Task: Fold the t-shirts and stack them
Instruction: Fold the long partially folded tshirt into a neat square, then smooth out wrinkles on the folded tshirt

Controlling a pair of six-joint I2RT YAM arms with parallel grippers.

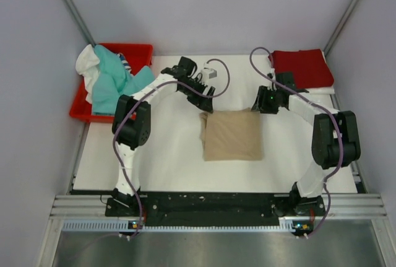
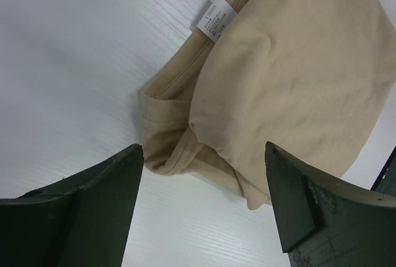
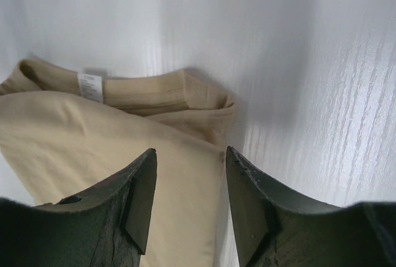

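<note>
The folded tan-beige t-shirt (image 1: 232, 135) lay mid-way on the worktop (image 1: 161, 149), the left tool (image 2: 204, 174) at its 11 o'clock corner and the right tool (image 3: 190, 168) at its 1 o'clock corner, both parted and empty, seemingly poised to carry it onto the dark red t-shirt (image 1: 301, 67) at 1 o'clock.

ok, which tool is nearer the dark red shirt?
Right: right tool is at the far right corner of the tan shirt, close to the dark red shirt; left tool is at its far left corner, farther off.
</note>
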